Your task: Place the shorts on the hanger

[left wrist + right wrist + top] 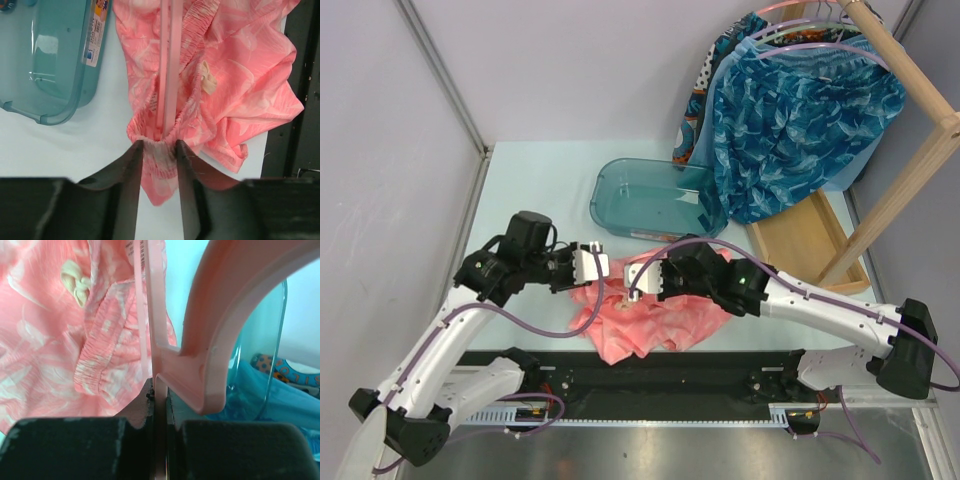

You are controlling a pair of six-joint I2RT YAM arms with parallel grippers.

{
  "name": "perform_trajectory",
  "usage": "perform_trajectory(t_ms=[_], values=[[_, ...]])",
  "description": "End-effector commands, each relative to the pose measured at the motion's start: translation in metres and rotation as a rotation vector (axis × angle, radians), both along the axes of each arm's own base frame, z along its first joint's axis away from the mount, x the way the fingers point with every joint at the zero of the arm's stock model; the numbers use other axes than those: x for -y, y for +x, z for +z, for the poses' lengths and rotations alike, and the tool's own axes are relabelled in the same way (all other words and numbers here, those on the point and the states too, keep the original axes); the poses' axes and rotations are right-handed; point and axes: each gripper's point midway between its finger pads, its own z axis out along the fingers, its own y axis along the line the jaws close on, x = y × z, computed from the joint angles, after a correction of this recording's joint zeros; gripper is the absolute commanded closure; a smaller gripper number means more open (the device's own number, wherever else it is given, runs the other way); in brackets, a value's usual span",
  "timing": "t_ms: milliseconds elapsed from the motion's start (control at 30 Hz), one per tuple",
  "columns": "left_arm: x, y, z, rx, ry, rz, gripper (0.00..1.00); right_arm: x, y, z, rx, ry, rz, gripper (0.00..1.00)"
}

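Note:
The coral-pink shorts (pixel 655 318) lie bunched on the table near its front edge, between my two grippers. My left gripper (pixel 592 266) is partly open around the gathered waistband (pixel 159 150) at the shorts' left end. The pink hanger (pixel 170 65) runs from that gripper into the waist opening. The white drawstring bow (pixel 207 80) lies just right of it. My right gripper (pixel 642 283) is shut on the hanger (pixel 220 325) at the foot of its curved hook, with the jaws (pixel 161 385) tight on the thin plastic. The shorts (pixel 50 350) lie to its left. In the top view the hanger is mostly hidden.
A teal plastic bin (pixel 650 195) stands just behind the grippers and shows in the left wrist view (pixel 45 60). A wooden rack (pixel 910 130) at the back right holds blue patterned garments (pixel 800 120) on lilac hangers (pixel 810 42). A black rail (pixel 660 375) runs along the table's front edge.

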Motion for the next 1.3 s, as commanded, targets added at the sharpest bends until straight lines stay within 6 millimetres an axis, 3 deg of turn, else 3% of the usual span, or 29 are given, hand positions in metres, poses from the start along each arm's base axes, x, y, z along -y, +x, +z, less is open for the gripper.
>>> perform_trajectory(t_ms=[0,33,133,300,400,433,467,500,533,633,667,700,833,967,1067,1100,1267], values=[[0.007,0.003,0.003,0.033,-0.031,-0.012,0.57,-0.037,-0.010,0.031,-0.013,0.187,0.107,1.00],[0.006,0.002,0.000,0.029,-0.024,-0.010,0.49,-0.038,-0.009,0.033,-0.021,0.200,0.104,1.00],[-0.001,-0.002,-0.015,0.008,0.018,-0.009,0.37,-0.035,-0.005,0.034,-0.036,0.216,0.097,1.00],[-0.002,0.005,-0.034,-0.008,0.047,0.004,0.39,-0.034,-0.001,0.037,-0.055,0.244,0.096,1.00],[0.002,0.004,-0.037,-0.059,0.035,0.011,0.71,-0.035,0.000,0.043,-0.038,0.257,0.103,1.00],[0.005,0.004,-0.037,-0.072,0.020,0.023,0.87,-0.035,-0.001,0.042,-0.035,0.253,0.099,1.00],[0.005,0.004,-0.038,-0.085,0.010,0.034,0.93,-0.033,-0.001,0.043,-0.034,0.251,0.087,0.98],[0.006,0.005,-0.039,-0.093,0.001,0.048,0.99,-0.030,0.000,0.042,-0.038,0.249,0.058,0.88],[0.007,0.007,-0.039,-0.112,-0.028,0.074,1.00,-0.027,0.000,0.041,-0.045,0.245,0.044,0.59],[0.007,0.012,-0.047,-0.150,-0.053,0.135,1.00,-0.011,-0.006,0.039,-0.096,0.241,-0.041,0.23],[0.006,0.013,-0.052,-0.166,-0.052,0.151,0.99,-0.006,-0.012,0.037,-0.119,0.233,-0.049,0.03],[0.005,0.016,-0.054,-0.165,-0.059,0.173,1.00,0.004,-0.011,0.044,-0.104,0.246,-0.089,0.01],[0.001,0.030,-0.060,-0.202,-0.093,0.281,1.00,0.024,-0.031,0.062,-0.094,0.266,-0.079,0.00],[-0.001,0.040,-0.064,-0.250,-0.128,0.342,1.00,0.025,-0.052,0.061,-0.122,0.269,-0.003,0.02],[-0.003,0.045,-0.062,-0.266,-0.150,0.370,1.00,0.011,-0.062,0.029,-0.141,0.223,0.087,0.09],[-0.005,0.048,-0.062,-0.271,-0.154,0.387,1.00,0.009,-0.065,0.008,-0.149,0.185,0.103,0.12],[-0.010,0.051,-0.055,-0.292,-0.174,0.411,1.00,-0.016,-0.044,-0.059,-0.098,0.101,0.101,0.34]])
